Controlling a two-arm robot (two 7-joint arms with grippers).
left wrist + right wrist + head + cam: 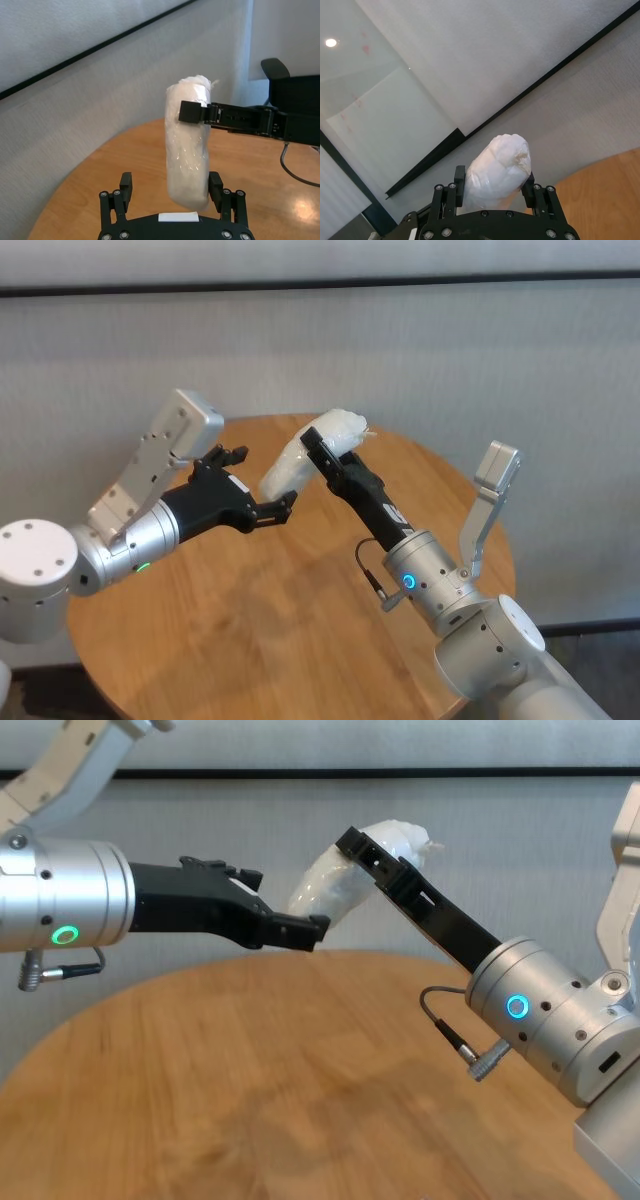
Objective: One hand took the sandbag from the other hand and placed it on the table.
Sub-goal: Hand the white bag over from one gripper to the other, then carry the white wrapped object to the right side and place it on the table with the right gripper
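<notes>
The right end effector (pixel 318 448) was clamped on the sandbag's (pixel 300 460) upper end. The bag hung steeply above the tabletop (pixel 300 640), its lower end between the open fingers of the left end effector (pixel 262 483).

A pale grey wall (pixel 320 350) with a fine, fabric-like texture stands beyond the jaws, filling the space behind them. A thin dark horizontal strip (pixel 320 284) runs across it above the jaws, and over that strip lies a smoother, lighter band (pixel 400 742). In the right wrist view a large pale panel (pixel 445 55) rises above the jaws, with a small round ceiling light (pixel 331 43) glowing far off to one side. In the left wrist view a dark chair back (pixel 276 67) shows past the jaws, against the wall
</notes>
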